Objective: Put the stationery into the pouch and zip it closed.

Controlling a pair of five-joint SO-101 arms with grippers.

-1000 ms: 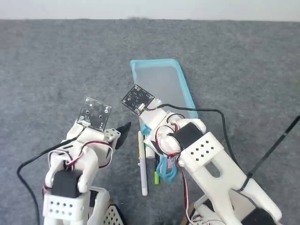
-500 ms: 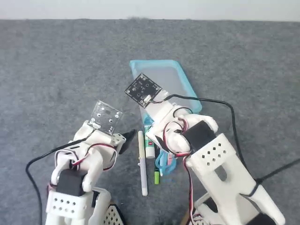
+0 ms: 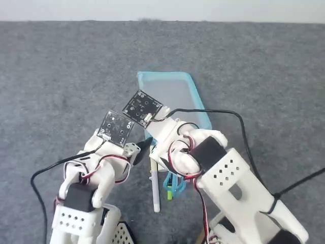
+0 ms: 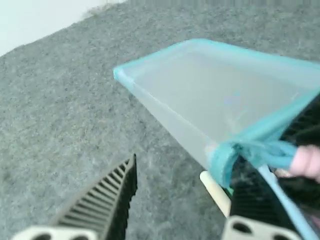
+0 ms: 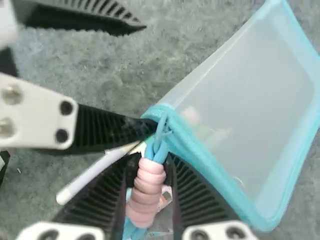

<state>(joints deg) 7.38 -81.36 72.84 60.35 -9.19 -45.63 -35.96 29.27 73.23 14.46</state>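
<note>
1 frosted, translucent pouch (image 3: pixel 174 97), teal-edged, rectangular, on grey fuzzy carpet (image 3: pixel 61 66)

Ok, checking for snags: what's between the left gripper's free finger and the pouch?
Only bare grey carpet, seen in the left wrist view between that finger of the left gripper and the pouch.

Stretched out as rough grey carpet (image 3: pixel 61 66) in every direction, evenly lit. Ended at a pale, plain wall (image 3: pixel 162 9) along the far edge.
</note>
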